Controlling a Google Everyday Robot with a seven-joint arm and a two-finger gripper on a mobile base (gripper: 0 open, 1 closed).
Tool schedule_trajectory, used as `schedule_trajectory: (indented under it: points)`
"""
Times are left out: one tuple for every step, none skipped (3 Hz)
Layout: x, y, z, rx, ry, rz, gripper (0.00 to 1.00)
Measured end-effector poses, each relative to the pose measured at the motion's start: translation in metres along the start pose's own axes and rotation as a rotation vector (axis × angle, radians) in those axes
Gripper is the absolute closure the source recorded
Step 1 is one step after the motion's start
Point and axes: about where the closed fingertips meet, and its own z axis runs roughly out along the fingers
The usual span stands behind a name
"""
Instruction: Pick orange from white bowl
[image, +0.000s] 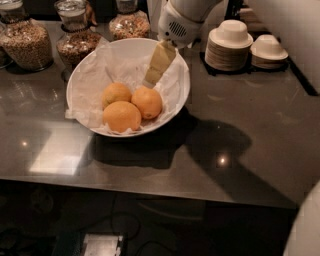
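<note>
The white bowl (172, 102), wide and lined with crumpled white paper, stands on the dark counter left of centre. Three fruits lie in it. The orange (146, 102), the deeper reddish one, is on the right. A larger paler one (122, 116) lies in front and a smaller yellowish one (116, 93) on the left. My gripper (150, 81) reaches down from the white arm at the top into the bowl. Its yellowish tip is just above and behind the orange, close to it. I cannot tell whether it touches the orange.
Glass jars of grains (26, 44) (75, 42) (131, 24) stand behind the bowl at the back left. Two stacks of small white bowls (230, 46) (268, 50) stand at the back right. The counter's front edge runs along the bottom.
</note>
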Motion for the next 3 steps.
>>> schedule_trajectory:
  points:
    - [-0.017,0.006,-0.077,0.145,-0.028,-0.050,0.11]
    - [-0.021,0.009,-0.075,0.140,-0.028,-0.056,0.16]
    - [-0.039,0.035,-0.071,0.145,-0.033,-0.047,0.22]
